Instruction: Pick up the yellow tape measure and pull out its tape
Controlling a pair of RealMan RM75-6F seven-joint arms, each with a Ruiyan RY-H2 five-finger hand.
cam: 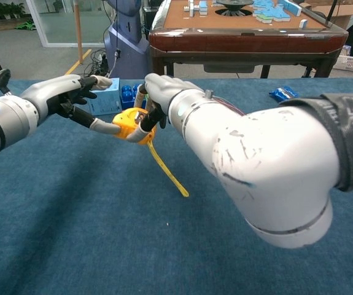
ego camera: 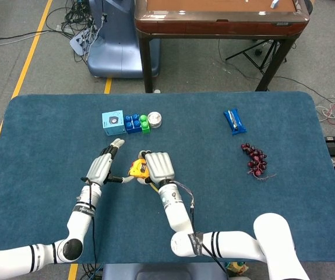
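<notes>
A small yellow tape measure with a rounded plastic case (cam: 129, 122) was held up just above the near-centre of a table covered in dark blue carpet-like cloth (ego camera: 50, 134). A narrow yellow tape strip (cam: 167, 173) ran out of the case and slanted down toward the robot, its tip meeting the cloth.

The right hand (cam: 158, 98), white and grey, gripped the case from the right side, fingers curled over it. The left hand (cam: 72, 93) reached in from the left; its thumb touched the case's left side while the other fingers lay stretched out together. I could not tell whether that hand truly held the case or only touched it.

Farther back on the cloth, close together in a row, lay a light blue square box (ego camera: 112, 122), a cluster of blue and green toy blocks (ego camera: 136, 123) and a small white round object (ego camera: 154, 120). Well to the right lay a blue snack wrapper (ego camera: 234, 121), and nearer the robot a bunch of dark red grapes (ego camera: 255, 159).

Beyond the table stood a brown wooden table on dark legs (ego camera: 219, 23). The floor was grey, with a yellow line (ego camera: 30, 55) running along the left, loose cables (ego camera: 77, 17) and a blue-grey machine base (ego camera: 113, 44).
</notes>
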